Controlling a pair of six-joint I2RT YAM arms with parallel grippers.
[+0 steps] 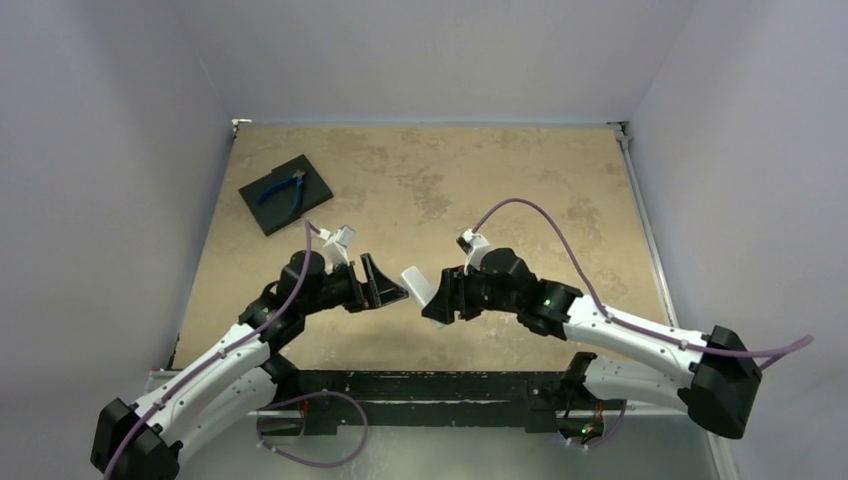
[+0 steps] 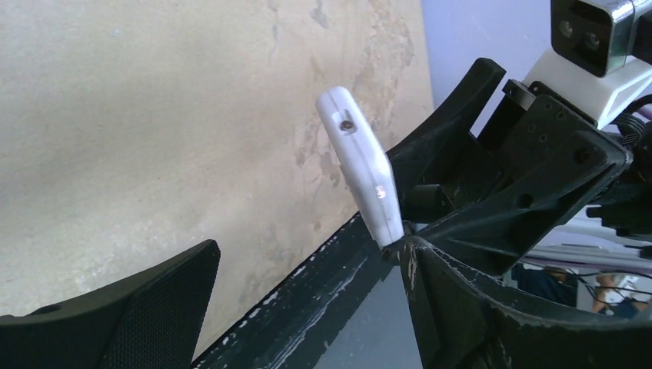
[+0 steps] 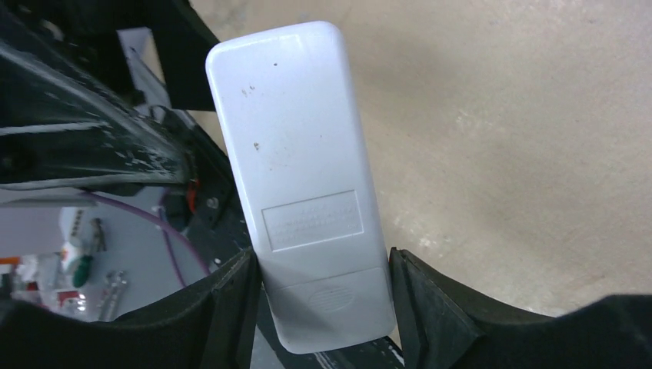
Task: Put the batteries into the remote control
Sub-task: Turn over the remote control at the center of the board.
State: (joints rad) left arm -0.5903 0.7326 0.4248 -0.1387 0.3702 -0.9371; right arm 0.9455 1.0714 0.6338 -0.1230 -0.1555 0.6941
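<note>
The white remote control (image 1: pixel 418 285) is held in the air between the two arms, near the table's front edge. My right gripper (image 1: pixel 440 300) is shut on its lower end. In the right wrist view the remote's plain white back (image 3: pixel 300 154) faces the camera, with the closed battery cover (image 3: pixel 327 296) between my right gripper's (image 3: pixel 323 300) jaws. My left gripper (image 1: pixel 388 285) is open and empty just left of the remote. In the left wrist view the remote (image 2: pixel 361 165) shows edge-on, its lower end right by the tip of my right-hand finger (image 2: pixel 461 307). The batteries are out of view.
Blue-handled pliers (image 1: pixel 285 190) lie on a black square pad (image 1: pixel 310 175) at the table's far left. The dark front rail (image 1: pixel 420 385) runs below the grippers. Walls close in the table on the left, back and right.
</note>
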